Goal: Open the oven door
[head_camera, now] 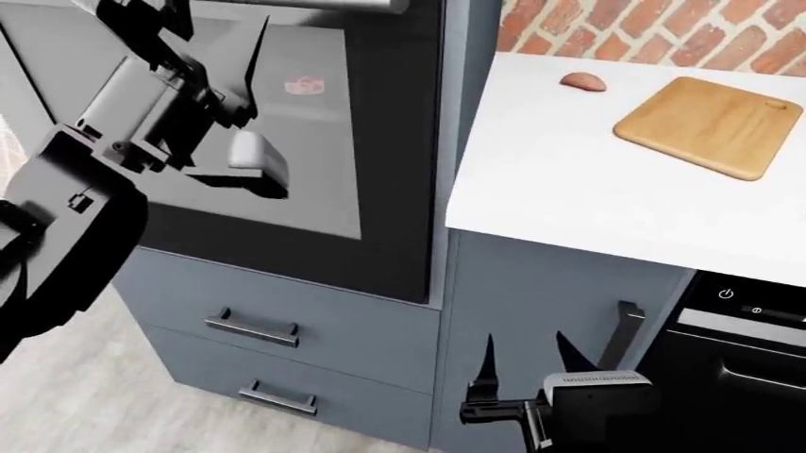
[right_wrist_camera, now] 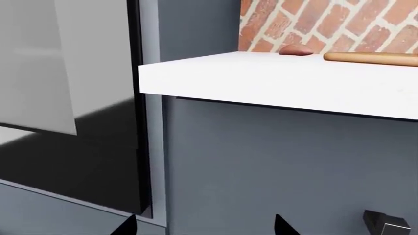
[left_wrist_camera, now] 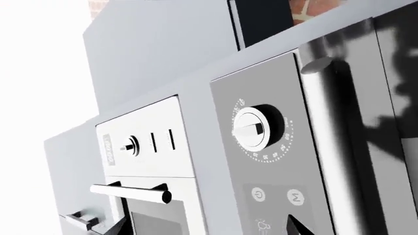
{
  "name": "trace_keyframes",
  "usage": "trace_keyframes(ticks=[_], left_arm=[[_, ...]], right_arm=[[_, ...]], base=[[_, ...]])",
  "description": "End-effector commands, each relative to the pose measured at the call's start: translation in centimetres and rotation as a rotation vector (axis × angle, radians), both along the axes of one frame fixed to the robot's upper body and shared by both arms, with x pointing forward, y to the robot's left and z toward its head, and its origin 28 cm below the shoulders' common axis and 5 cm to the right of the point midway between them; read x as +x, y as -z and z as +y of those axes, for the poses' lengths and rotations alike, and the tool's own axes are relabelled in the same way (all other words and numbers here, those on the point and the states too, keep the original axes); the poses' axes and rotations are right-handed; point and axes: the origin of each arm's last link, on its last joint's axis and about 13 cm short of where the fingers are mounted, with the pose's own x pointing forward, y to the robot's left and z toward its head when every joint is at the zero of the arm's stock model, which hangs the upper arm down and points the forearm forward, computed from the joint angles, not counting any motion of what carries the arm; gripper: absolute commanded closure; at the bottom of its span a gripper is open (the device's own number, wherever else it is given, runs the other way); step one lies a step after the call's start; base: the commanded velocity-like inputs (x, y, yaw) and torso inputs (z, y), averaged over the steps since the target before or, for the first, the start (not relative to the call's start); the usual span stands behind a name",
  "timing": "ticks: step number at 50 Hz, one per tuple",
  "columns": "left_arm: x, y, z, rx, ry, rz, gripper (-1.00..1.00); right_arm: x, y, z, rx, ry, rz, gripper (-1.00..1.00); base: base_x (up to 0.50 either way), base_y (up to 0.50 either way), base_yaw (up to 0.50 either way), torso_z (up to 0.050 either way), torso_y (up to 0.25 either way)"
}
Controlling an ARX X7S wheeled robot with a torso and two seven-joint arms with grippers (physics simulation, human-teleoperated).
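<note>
Black-framed, the oven door [head_camera: 252,142] is sitting shut in the tall cabinet left of the white worktop [head_camera: 567,179]. The left gripper [head_camera: 240,71] is hovering spread before its glass; the right gripper [head_camera: 529,363] is hanging spread low beside the drawers [head_camera: 264,330].

the oven door [head_camera: 377,189] has a black frame round a grey glass pane, with a small pink mark on the glass. its handle [left_wrist_camera: 326,137] is brushed steel, and the dial [left_wrist_camera: 251,128] beside it is black and silver with white ticks. the drawers [head_camera: 340,321] are blue-grey with dark metal pulls. the counter [head_camera: 567,179] is plain white; on it a light wooden board [head_camera: 705,125] and a reddish-brown lump [head_camera: 583,82]. the wall [head_camera: 655,33] is red brick with pale mortar. both grippers are black.
</note>
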Motion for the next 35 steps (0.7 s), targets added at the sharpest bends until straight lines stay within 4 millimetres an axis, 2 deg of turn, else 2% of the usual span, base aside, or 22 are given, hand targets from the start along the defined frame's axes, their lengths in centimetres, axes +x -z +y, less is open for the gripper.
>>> trace_keyframes(ticks=[1, 8, 17, 35], left_arm=[[0.5, 1.5, -0.3, -0.041, -0.007, 0.065, -1.00], [1.2, 2.3, -0.2, -0.041, -0.019, 0.087, -1.00], [2.2, 1.2, -0.8, -0.076, -0.025, 0.056, -1.00], [3.8, 1.2, -1.7, -0.091, -0.023, 0.071, -1.00]], right_arm=[[0.0, 0.0, 0.0, -0.002, 0.001, -0.002, -1.00], [0.0, -0.1, 0.0, -0.002, 0.005, -0.003, -1.00], [-0.1, -0.2, 0.0, -0.001, 0.008, -0.007, -1.00], [0.0, -0.4, -0.1, 0.006, 0.013, -0.016, -1.00]], base=[[0.00, 0.00, 0.00, 0.000, 0.000], [0.00, 0.00, 0.00, 0.000, 0.000], [0.00, 0.00, 0.00, 0.000, 0.000], [0.00, 0.00, 0.00, 0.000, 0.000]])
